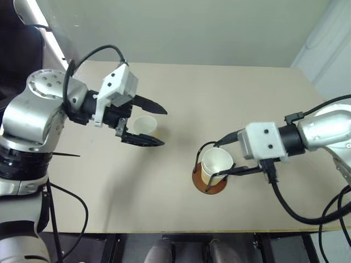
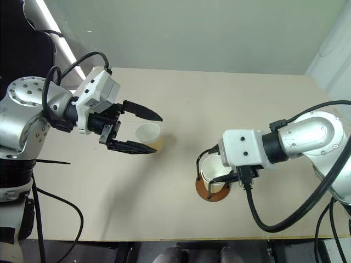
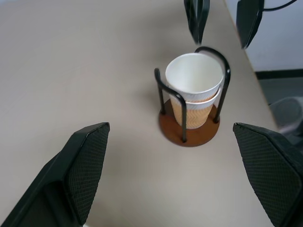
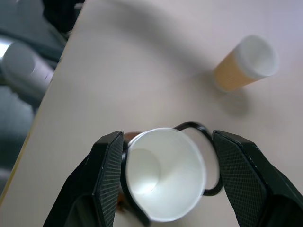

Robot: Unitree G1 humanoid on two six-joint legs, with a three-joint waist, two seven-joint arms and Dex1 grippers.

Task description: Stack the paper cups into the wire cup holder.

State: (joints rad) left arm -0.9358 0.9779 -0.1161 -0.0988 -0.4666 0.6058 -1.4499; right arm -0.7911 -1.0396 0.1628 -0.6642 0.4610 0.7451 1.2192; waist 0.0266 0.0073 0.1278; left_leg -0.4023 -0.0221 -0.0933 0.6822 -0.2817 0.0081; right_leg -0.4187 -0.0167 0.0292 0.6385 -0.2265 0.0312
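Note:
Two paper cups sit nested upright in the wire cup holder, a brown disc with black wire loops, on the table's right half. My right gripper is open, one finger on each side of the top cup's rim, with a small gap on one side. Further left on the table, a third paper cup stands upright. My left gripper hovers over it, open wide and empty, pointing toward the holder.
The tan table ends in a front edge close below the holder and a right edge well beyond it. Black cables hang from both arms.

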